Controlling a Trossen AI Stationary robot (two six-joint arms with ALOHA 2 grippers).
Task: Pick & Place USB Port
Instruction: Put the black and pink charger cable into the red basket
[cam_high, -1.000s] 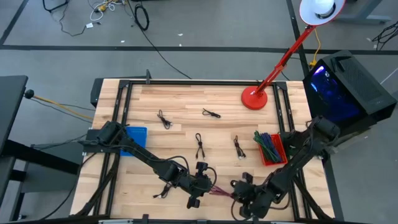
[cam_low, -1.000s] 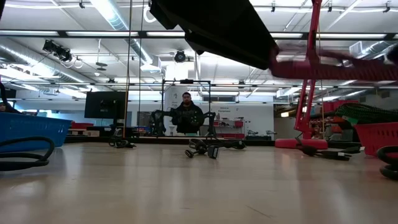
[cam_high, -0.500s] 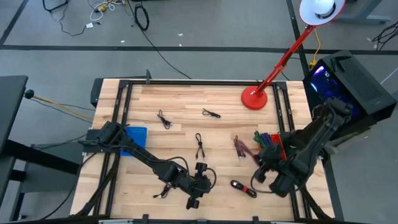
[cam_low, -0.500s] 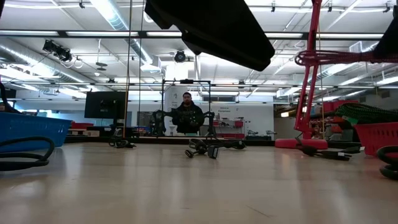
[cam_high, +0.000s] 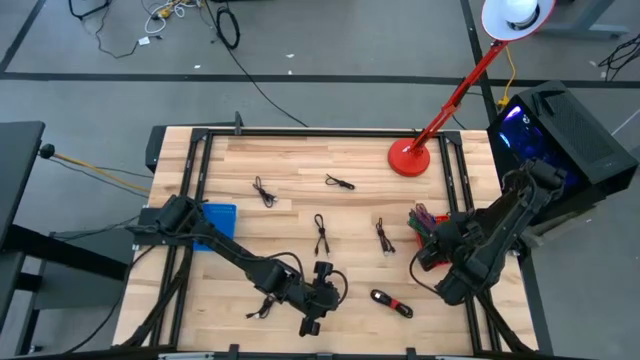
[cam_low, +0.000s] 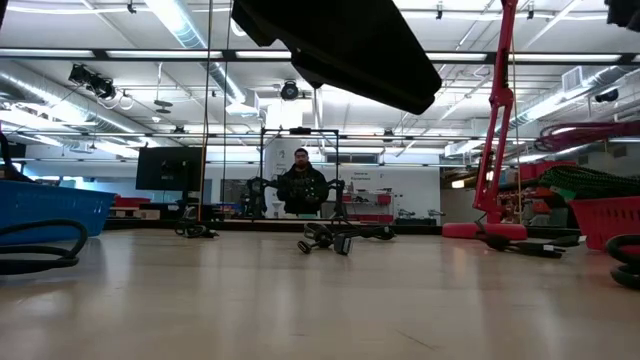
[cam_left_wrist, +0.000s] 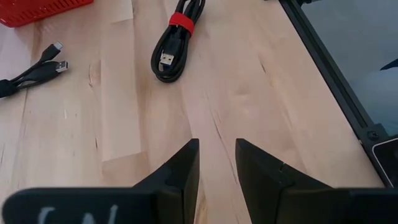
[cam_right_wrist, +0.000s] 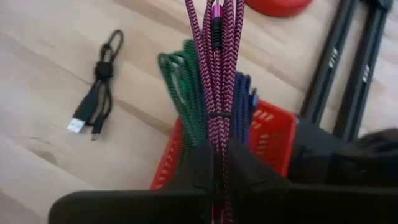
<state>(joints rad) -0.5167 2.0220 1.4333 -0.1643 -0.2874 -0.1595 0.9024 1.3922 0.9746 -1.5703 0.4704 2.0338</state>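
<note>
Magenta braid fills the right gripper (cam_right_wrist: 214, 163): its two fingers are clenched on a bundled pink cable (cam_right_wrist: 216, 74), which runs straight out from the fingertips along the gripper's own line, with a plug showing near its far end. Just past the fingertips, and under the hanging bundle, sits the red basket (cam_right_wrist: 273, 134), already holding a green cable (cam_right_wrist: 180, 81) and a blue cable (cam_right_wrist: 244, 93). In the overhead picture the right gripper (cam_high: 432, 243) sits over the basket's spot at the table's right edge, with the pink cable (cam_high: 428, 215) poking out toward the red lamp base (cam_high: 408, 158). So the drop point lies almost directly below the load. My reading is that the coming move needs little more than lowering and letting go, with the cable's long axis kept along the basket so it does not drape over the rim.

Farther out, a black cable (cam_right_wrist: 96, 87) lies loose on the wood beside the basket, well clear of it.

The left gripper (cam_left_wrist: 216, 163) waits near the front edge of the table, fingers parted and holding nothing. Ahead of it lies a coiled black cable with a red band (cam_left_wrist: 177, 38), its length running roughly in line with the fingers, so this arm is the nearer one for that piece.
</note>
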